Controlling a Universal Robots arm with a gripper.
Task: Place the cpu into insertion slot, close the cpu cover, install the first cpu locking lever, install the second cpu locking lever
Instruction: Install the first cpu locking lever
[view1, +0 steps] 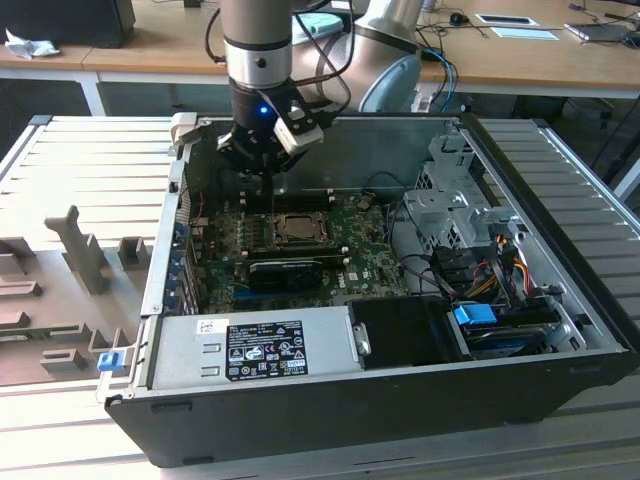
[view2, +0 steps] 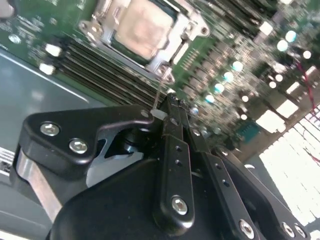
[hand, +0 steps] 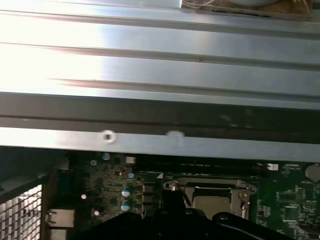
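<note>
The cpu (view1: 297, 229) (view2: 142, 25) (hand: 215, 204), a pale metal square, lies in the insertion slot (view1: 296, 217) on the green motherboard (view1: 365, 255). The silvery cpu cover (view2: 162, 56) (hand: 210, 186) lies flat around it. A thin wire locking lever (view2: 159, 90) stands up from the socket's corner and reaches the tips of my gripper (view2: 170, 104) (view1: 262, 185). The black fingers are pressed together, shut, beside the socket on the exterior view's left. Whether the wire is clamped between them or just touches them is unclear.
The open computer case has a high back wall (view1: 380, 150) close behind my gripper. A long black card (view1: 285, 272) lies in front of the socket. A power supply (view1: 250, 345) sits at the front; drive cages (view1: 450, 200) and cables (view1: 490, 270) stand at the exterior view's right.
</note>
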